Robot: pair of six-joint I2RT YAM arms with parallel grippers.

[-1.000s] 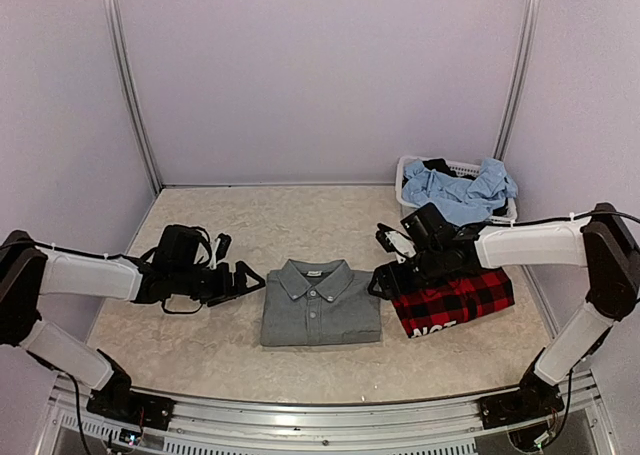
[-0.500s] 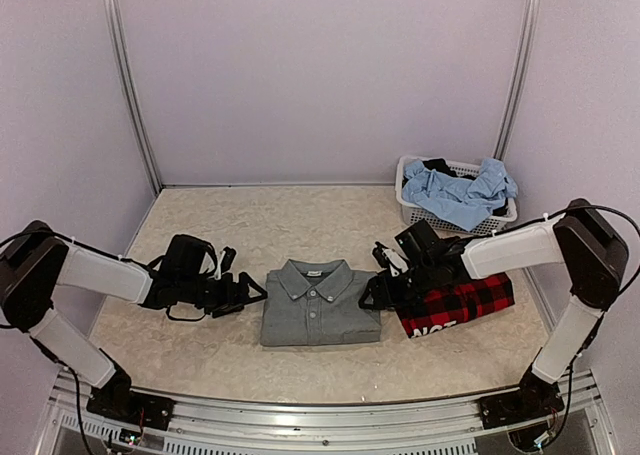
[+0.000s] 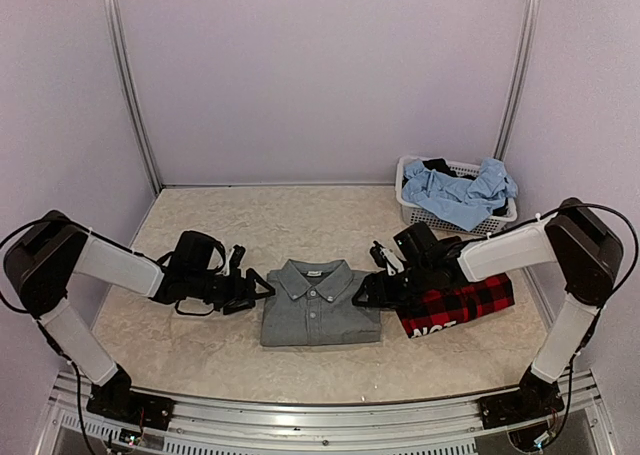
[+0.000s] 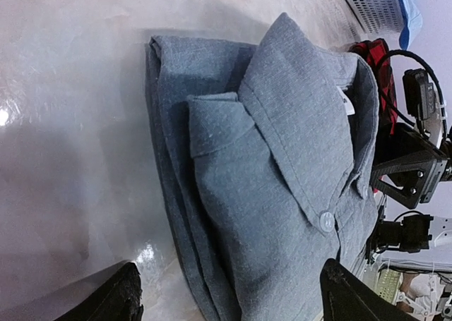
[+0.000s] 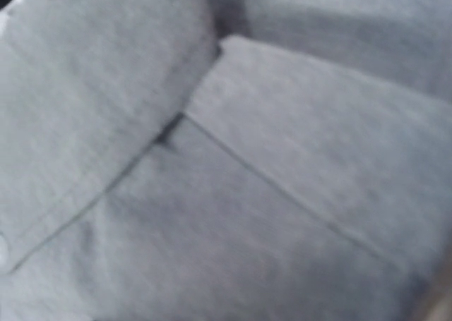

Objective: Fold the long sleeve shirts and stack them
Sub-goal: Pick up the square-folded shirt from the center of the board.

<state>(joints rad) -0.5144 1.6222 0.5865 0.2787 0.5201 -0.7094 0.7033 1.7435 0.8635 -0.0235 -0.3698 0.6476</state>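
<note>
Surface [image 3: 200, 340]: pale, marbled; grey shirt [image 3: 320, 310] folded mid, plaid shirt [image 3: 470, 297] beside
Room: lilac walls [image 3: 320, 75], basket [image 3: 412, 213] far right
Left gripper [image 3: 262, 288]: fingers apart
Right gripper [image 3: 365, 293]: by grey shirt, partly open

Grey shirt [image 3: 320, 313] is plain; plaid shirt [image 3: 482, 297] red-black (lettering [image 3: 432, 328] apparently white).

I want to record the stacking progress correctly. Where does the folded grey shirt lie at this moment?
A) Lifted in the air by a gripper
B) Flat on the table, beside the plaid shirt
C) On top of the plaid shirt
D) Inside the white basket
B: the grey shirt rests flat on the table, with the plaid shirt beside it on its right, while the basket holds blue and black cloth.
</note>
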